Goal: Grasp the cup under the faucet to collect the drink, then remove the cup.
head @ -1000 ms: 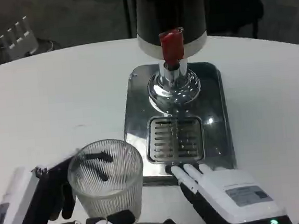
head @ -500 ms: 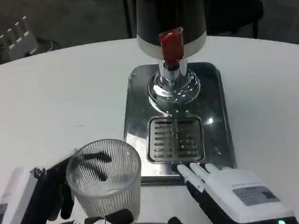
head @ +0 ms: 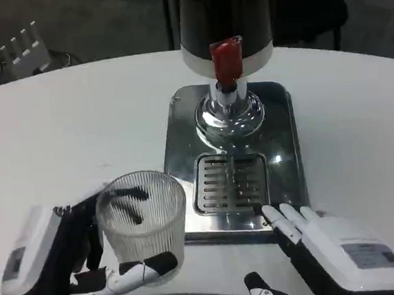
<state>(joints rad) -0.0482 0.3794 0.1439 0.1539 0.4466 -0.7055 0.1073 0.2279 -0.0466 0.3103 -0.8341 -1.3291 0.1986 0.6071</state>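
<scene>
White round table (head: 64,124) w/ dark floor behind; the ribbed clear cup (head: 143,225) is held in the air near the front edge, left of the metal drip tray (head: 280,147) and not yet under the faucet (head: 226,107) w/ its red lever (head: 227,60). Left hand (head: 69,269) wraps it, fingers behind and thumb across the front, prob. so it can be carried over to the grate (head: 230,183). Right hand (head: 330,253) hovers w/ fingers spread at the tray's front right corner, holding nothing, seemingly waiting; its back carries a label too small to read.
</scene>
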